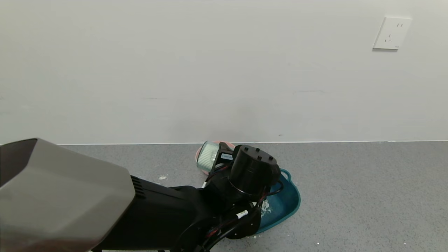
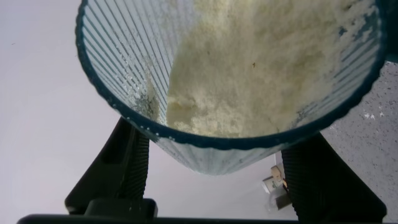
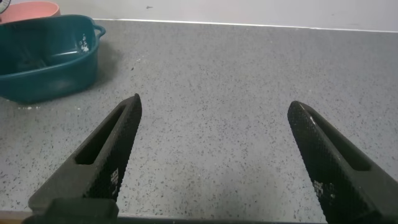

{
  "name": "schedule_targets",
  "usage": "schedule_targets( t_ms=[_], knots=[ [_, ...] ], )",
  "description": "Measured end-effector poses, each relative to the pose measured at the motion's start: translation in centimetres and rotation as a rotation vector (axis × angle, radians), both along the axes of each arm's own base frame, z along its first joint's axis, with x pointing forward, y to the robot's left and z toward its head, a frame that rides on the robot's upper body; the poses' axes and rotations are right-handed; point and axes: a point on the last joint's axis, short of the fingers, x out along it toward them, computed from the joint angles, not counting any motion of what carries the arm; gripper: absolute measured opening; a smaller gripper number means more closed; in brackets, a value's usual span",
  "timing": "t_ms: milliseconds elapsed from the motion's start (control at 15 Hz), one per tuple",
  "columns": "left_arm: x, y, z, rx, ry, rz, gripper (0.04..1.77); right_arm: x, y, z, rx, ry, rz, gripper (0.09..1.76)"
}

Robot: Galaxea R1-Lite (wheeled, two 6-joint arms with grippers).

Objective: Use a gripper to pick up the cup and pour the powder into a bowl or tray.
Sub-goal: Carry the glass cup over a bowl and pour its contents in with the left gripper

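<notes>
My left gripper (image 1: 224, 159) is shut on the cup (image 1: 207, 156), a pale-green ribbed glass, and holds it tipped on its side above the far edge of the teal basin (image 1: 288, 201). In the left wrist view the cup (image 2: 124, 56) fills the frame between the black fingers (image 2: 118, 168), with clumpy white powder (image 2: 267, 68) lying against its wall up to the rim. Some powder (image 1: 266, 207) lies in the basin. My right gripper (image 3: 214, 124) is open and empty well above the grey counter; the basin (image 3: 43, 62) shows off to its side.
A round pink bowl (image 1: 227, 144) stands behind the cup near the wall; it also shows in the right wrist view (image 3: 31, 9). Bits of spilled powder (image 1: 161, 177) lie on the grey counter (image 1: 367, 196). A wall socket (image 1: 391, 33) is at upper right.
</notes>
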Motion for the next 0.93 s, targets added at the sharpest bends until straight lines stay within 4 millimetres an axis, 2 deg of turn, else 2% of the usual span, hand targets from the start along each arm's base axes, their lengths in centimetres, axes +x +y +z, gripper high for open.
schedule_targets(
  t_ms=[933],
  knots=[
    [-1.4, -1.1, -0.3, 0.079, -0.012, 0.022, 1.24, 0.0, 0.0, 0.0, 0.0, 0.0, 0.001, 1.71]
  ],
)
